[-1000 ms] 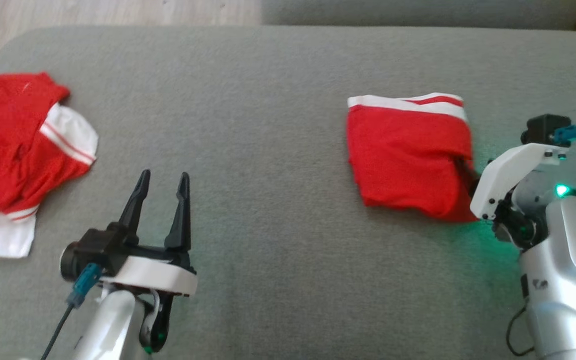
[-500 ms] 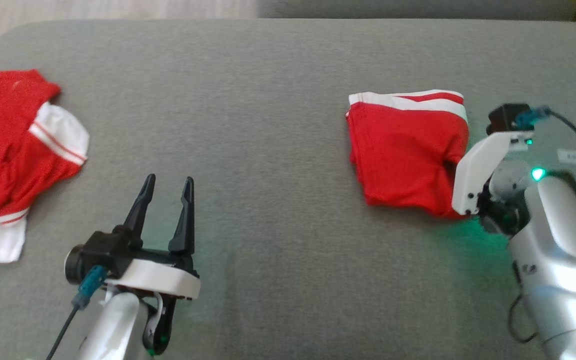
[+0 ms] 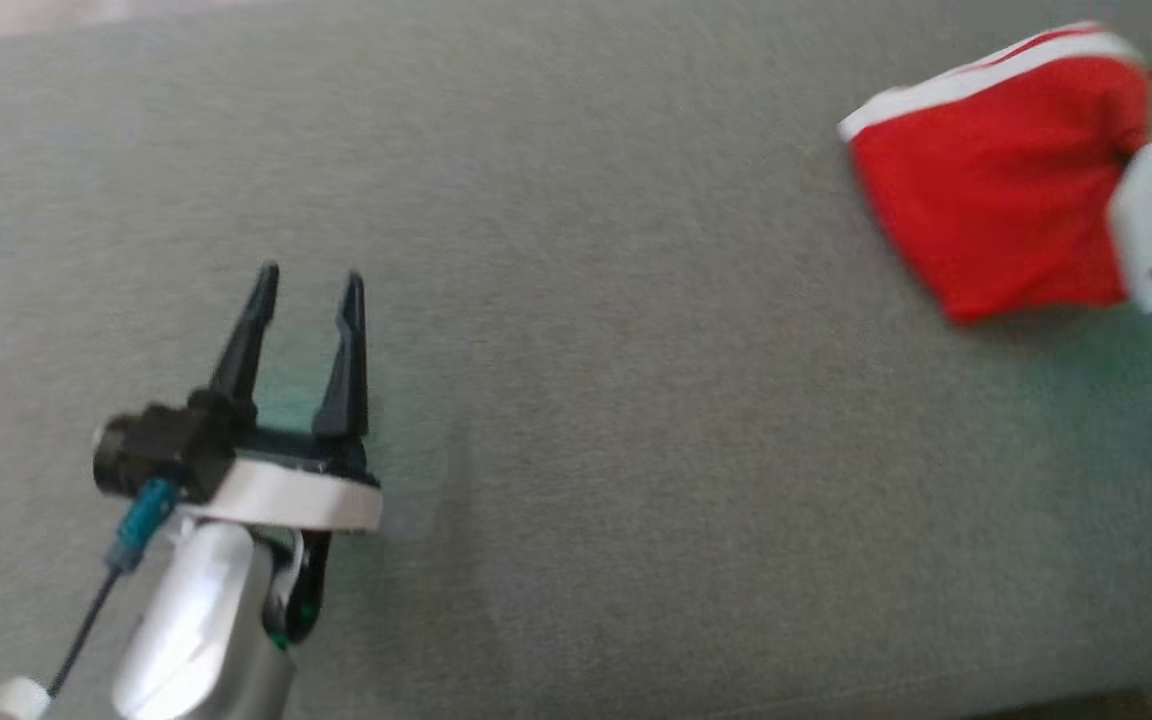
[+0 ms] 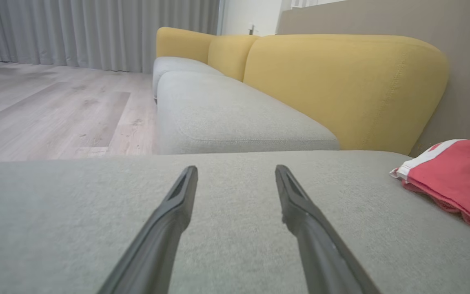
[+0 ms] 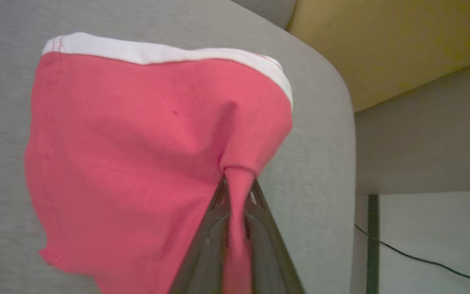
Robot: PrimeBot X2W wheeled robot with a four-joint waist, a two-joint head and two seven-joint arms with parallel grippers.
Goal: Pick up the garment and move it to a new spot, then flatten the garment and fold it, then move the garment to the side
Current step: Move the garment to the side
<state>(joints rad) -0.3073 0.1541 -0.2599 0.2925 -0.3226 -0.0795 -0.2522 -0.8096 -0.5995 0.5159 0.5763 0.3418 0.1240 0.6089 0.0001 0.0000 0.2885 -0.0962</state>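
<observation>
My right end effector [image 5: 237, 183] clamps a bunched fold of the red fabric garment with white band [image 5: 137, 134], far right on the grey upholstered cushion [image 3: 636, 400]. My left end effector [image 3: 311, 273] hovers wide open.

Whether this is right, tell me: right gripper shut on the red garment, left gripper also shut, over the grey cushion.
Not quite: the left gripper is open, over the grey cushion, as the left wrist view shows. The right gripper is shut on the red garment.
</observation>
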